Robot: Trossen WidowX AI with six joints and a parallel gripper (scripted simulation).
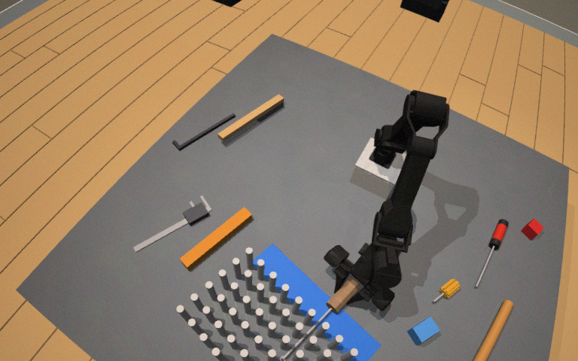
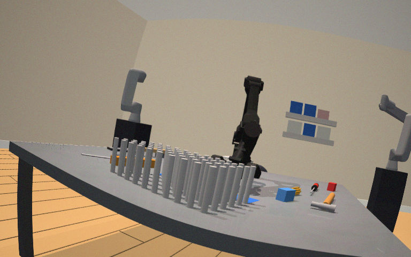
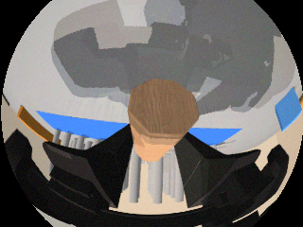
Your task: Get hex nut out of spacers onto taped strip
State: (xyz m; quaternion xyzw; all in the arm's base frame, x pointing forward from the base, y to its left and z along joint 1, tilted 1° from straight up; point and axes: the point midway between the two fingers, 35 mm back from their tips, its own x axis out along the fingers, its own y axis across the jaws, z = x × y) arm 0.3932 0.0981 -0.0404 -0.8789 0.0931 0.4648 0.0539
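While clamped in the claw — wooden tool handle, shaft toward spacers.

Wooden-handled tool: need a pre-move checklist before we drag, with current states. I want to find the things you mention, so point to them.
1. Gripper (image 1: 351,282) (image 3: 154,128) shut on the wooden handle (image 1: 344,295) (image 3: 163,109): ok.
2. Metal shaft (image 1: 313,326) reaching in over the spacer field: ok.
3. Tool tip hooked on the nut: cannot tell, no nut visible in any view.
4. Spacers (image 1: 272,328) (image 2: 212,187) (image 3: 156,182) standing, none seen toppled: ok.
5. Shaft free of spacer contact: cannot tell, it passes close to several.
6. Nut on the blue strip (image 1: 293,278) (image 2: 252,200) (image 3: 71,124): not ok, none seen there.
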